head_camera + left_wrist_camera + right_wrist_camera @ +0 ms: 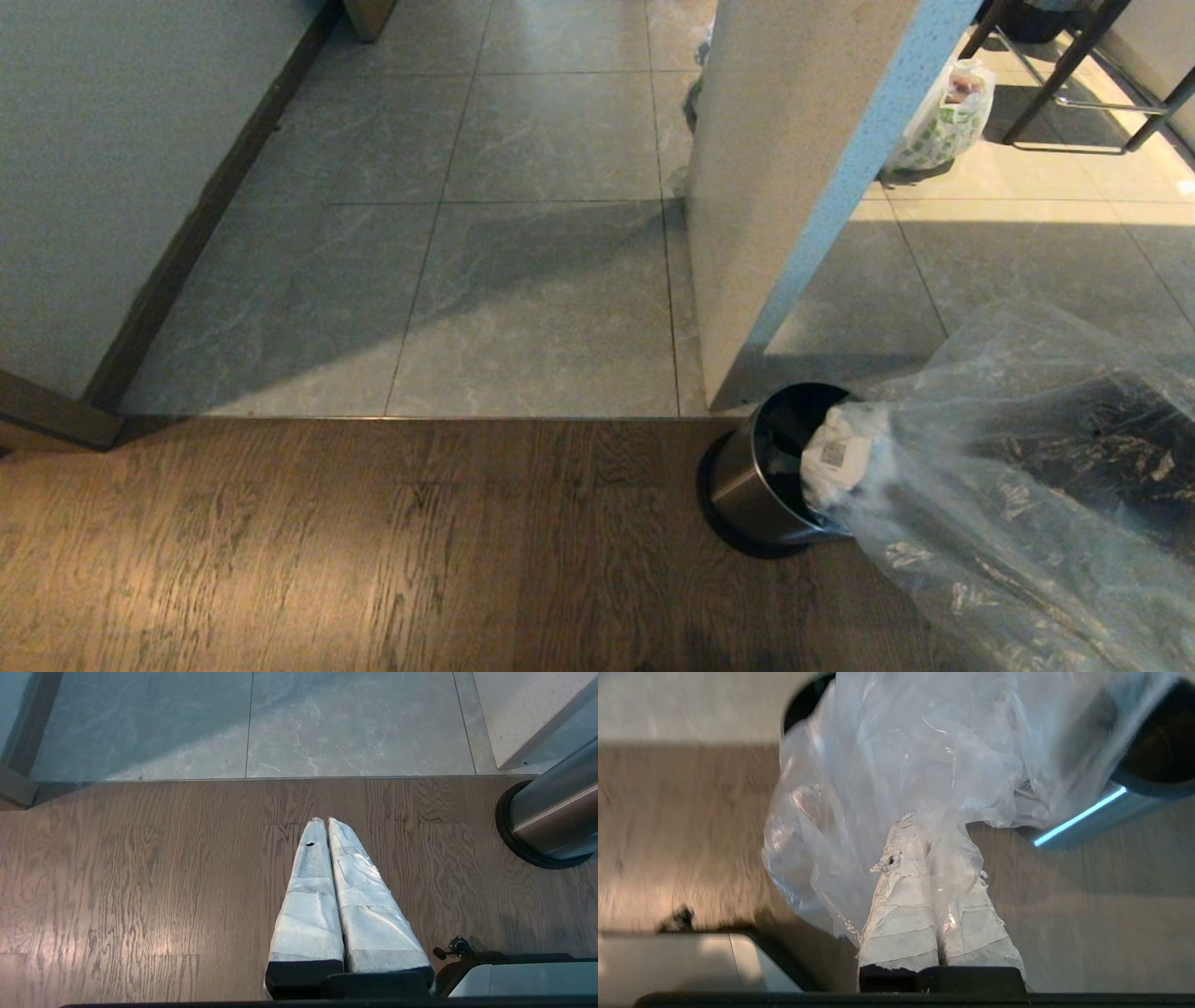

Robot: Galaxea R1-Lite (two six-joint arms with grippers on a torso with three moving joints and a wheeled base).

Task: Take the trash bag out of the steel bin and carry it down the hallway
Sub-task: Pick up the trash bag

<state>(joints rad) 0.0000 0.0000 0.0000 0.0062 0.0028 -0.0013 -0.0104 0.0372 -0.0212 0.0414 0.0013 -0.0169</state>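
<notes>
— Trash bag (896,765): was it freed from the steel bin (756,485)?

— Only partly; its plastic was seen pinched between the closed right gripper (927,830) fingers, its lower end draped at the rim. The left gripper (325,821) was shut, empty. The hallway (523,233) carry was judged undone.

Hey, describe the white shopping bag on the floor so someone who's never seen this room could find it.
Start at the tall pale speckled pillar standing where the wood floor meets the grey tiles. Look past its far right side, onto the sunlit tiles beside the dark metal chair legs: there sits the small white shopping bag with green print. Unlike the big clear crinkly trash bag near the round steel bin, it is whitish and printed.
</notes>
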